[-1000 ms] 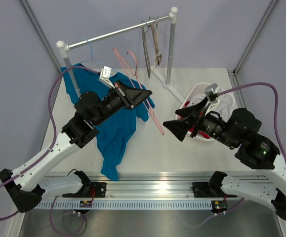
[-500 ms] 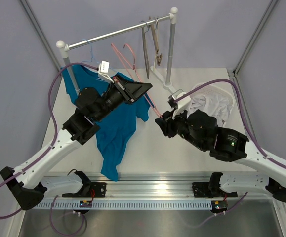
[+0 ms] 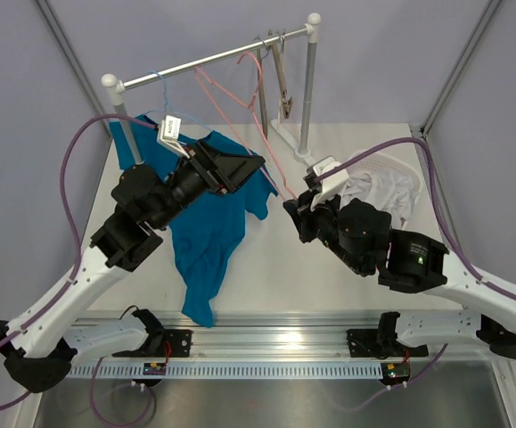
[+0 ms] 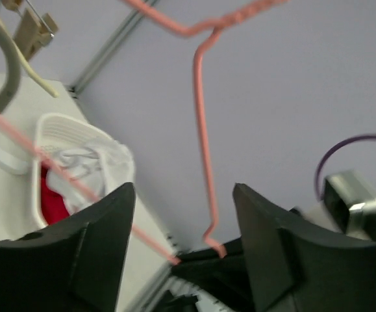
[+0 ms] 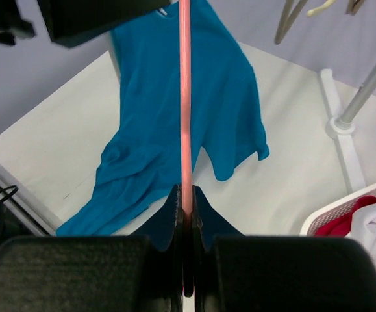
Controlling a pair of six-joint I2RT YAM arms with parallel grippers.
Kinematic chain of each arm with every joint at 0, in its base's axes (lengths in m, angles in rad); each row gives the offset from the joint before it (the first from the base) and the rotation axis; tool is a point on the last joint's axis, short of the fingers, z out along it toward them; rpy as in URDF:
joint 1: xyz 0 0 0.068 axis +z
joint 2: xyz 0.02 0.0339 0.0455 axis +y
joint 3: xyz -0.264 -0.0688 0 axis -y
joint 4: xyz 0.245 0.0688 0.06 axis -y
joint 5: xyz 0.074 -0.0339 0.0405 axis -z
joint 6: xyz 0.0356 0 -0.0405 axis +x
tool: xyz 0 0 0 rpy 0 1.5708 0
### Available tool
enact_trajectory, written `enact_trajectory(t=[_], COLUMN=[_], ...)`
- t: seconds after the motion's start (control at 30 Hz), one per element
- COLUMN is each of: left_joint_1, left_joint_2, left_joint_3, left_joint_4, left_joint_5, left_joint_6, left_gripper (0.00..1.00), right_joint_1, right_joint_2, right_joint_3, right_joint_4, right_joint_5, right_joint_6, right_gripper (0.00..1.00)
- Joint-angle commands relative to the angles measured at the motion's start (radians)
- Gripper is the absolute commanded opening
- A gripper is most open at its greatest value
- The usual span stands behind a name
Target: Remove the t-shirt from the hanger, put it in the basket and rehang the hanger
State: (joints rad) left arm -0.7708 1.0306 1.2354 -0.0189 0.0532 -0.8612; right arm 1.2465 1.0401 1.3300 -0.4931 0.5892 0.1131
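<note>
The teal t-shirt hangs from the rack's rail on a blue hanger, behind my left arm; the right wrist view shows it hanging. The pink wire hanger is bare and slants from near the rail down to my right gripper. That gripper is shut on the hanger's lower end, the wire pinched between its jaws. My left gripper stands open beside the hanger. In its wrist view the wire runs between the spread fingers without touching them.
A clothes rack's rail spans the back on two posts, with grey clip hangers near its right end. A white laundry basket with white and red clothes stands at the right. The rack's foot is near it.
My right arm swung left from the basket and shut on the hanger's lower end. My left gripper opened and let the hanger go. The hanger rose toward the rail.
</note>
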Motion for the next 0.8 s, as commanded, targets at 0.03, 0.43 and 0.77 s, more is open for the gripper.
enact_trajectory(t=[0.03,0.43,0.77], left_joint_1=[0.004,0.004,0.004], left_joint_2=[-0.101,-0.614,-0.761], left_joint_3=[0.108,-0.161,-0.358], left_joint_4=[-0.157,-0.521,-0.630], left_joint_5=[0.007,0.019,-0.112], left_joint_6=[0.216,0.361,0.425], left_gripper=[0.87,0.99,0.99], right_joint_1=[0.004,0.001,-0.180], right_joint_2=[0.041,0.112,0.299], right_joint_3=[0.112,0.120,0.231], right_joint_4=[-0.033,-0.173,-0.076], right_joint_5=[0.139,0.173,0.100], right_joint_6=[-0.003,0.086,0.016], right_gripper=[0.00,0.00,0.00])
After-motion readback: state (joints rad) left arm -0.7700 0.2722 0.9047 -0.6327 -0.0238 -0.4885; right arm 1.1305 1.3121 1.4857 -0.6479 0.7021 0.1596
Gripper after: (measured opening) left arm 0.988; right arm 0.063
